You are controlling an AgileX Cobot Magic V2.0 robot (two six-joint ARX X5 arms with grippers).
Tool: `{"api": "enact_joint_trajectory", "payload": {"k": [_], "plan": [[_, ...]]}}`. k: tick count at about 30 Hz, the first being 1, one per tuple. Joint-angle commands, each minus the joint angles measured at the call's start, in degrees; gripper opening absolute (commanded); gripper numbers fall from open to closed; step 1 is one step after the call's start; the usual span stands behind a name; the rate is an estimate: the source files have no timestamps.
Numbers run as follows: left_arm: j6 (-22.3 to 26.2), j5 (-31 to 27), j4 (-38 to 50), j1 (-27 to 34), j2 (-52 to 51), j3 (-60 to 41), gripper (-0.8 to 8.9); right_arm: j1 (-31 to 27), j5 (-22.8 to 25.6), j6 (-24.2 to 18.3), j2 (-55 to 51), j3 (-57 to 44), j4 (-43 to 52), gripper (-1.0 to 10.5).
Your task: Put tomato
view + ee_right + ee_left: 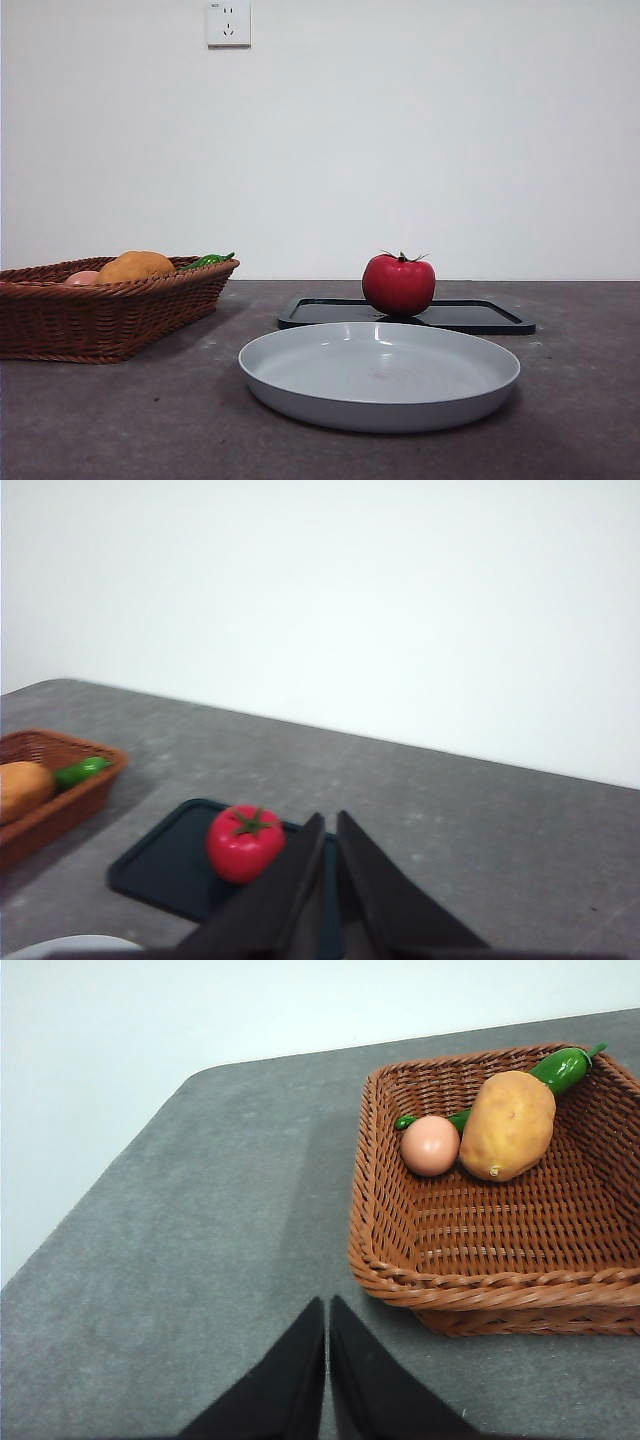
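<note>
Two grippers | left gripper (327,1360) pressed together, empty | right gripper (330,870) pressed together, on near side of tomato (244,843), apart

One tomato (398,285), one black tray (480,317), one grey plate (379,375) and one wicker basket (110,305) are on the table. The basket holds three things (counted best from the left wrist camera): one orange-brown fruit (507,1125), one pale pink fruit (430,1146) and one green pepper (555,1068). Two grippers show, one left gripper (327,1310) and one right gripper (330,825), plus one wall socket (228,23).
</note>
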Motion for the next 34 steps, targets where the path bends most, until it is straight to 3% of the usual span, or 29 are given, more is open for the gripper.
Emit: {"api": "enact_joint_trajectory", "payload": {"k": [1, 7, 13, 34], "plan": [[-0.3, -0.1, -0.6, 0.1, -0.1, -1.2, 0.07, -0.4, 1.9, 1.1, -3.3, -6.6, 5.2, 0.1], [-0.3, -0.1, -0.6, 0.1, -0.1, -1.2, 0.07, -0.4, 5.5, 4.6, -10.6, -18.7, 10.6, 0.1], [-0.4, -0.1, -0.6, 0.1, -0.1, -1.2, 0.07, -0.4, 5.7, 5.7, -15.1, -25.2, 10.7, 0.1], [-0.3, -0.1, -0.6, 0.1, -0.1, -1.2, 0.07, -0.4, 5.8, 6.5, -16.9, -29.1, 2.3, 0.1]]}}
